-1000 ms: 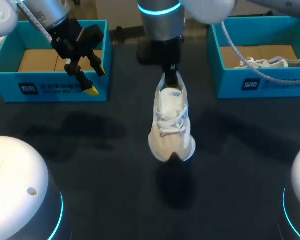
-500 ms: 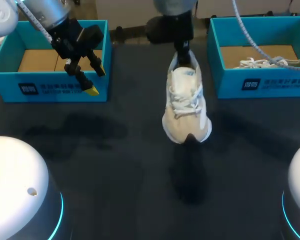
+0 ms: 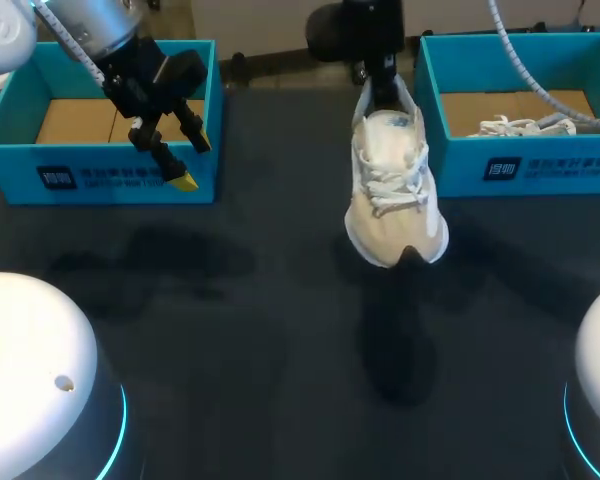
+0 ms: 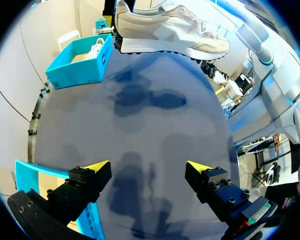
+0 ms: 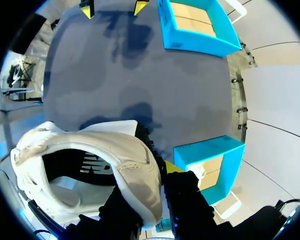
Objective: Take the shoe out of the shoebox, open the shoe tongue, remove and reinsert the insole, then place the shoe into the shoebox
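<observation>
Right fingers (image 5: 170,167) clamp the cream lace-up sneaker (image 3: 392,190) by its heel, hanging it over the dark worktop (image 3: 230,300) beside the turquoise cardboard shoebox (image 3: 520,166) at the far right corner. Left fingers (image 4: 97,166) gape, empty. Probably the placing step: clear the box wall, then lower.

Table (image 3: 230,330) centre open between boxes — raised shoe (image 3: 392,190) crowds right box (image 3: 540,165); left claw (image 3: 193,162) over left box (image 3: 20,175).
</observation>
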Controlling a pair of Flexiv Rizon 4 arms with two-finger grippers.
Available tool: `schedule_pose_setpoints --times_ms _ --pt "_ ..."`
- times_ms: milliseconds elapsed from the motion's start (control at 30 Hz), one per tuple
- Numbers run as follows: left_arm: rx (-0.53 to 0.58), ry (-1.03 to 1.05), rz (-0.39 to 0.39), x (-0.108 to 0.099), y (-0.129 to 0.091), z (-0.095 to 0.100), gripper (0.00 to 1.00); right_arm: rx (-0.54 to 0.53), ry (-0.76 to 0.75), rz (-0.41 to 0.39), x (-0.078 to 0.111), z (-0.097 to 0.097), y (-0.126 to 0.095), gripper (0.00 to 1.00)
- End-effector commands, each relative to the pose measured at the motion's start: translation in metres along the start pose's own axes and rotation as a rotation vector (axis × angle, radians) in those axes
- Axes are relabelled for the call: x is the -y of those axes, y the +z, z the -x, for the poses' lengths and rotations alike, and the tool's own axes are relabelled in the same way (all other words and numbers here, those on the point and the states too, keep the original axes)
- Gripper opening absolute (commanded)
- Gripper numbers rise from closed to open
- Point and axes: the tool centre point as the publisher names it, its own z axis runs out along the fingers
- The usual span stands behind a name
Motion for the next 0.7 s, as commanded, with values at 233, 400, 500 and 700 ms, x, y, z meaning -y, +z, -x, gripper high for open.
schedule_pose_setpoints --times_ms 233,400,500,700 --pt "0.002 0.001 0.001 -0.001 -0.001 -0.001 1.0 0.0 0.0 0.003 0.002 0.0 0.0 0.0" --pt "0.002 0.001 0.001 -0.001 -0.001 -0.001 1.0 0.0 -0.025 0.025 0.017 0.014 0.008 0.0" --pt "0.002 0.001 0.001 -0.001 -0.001 -0.001 1.0 0.014 -0.058 0.039 0.039 0.031 0.014 0.0" --pt "0.002 0.001 0.001 -0.001 -0.001 -0.001 1.0 0.036 -0.119 0.067 0.079 0.068 0.027 0.0"
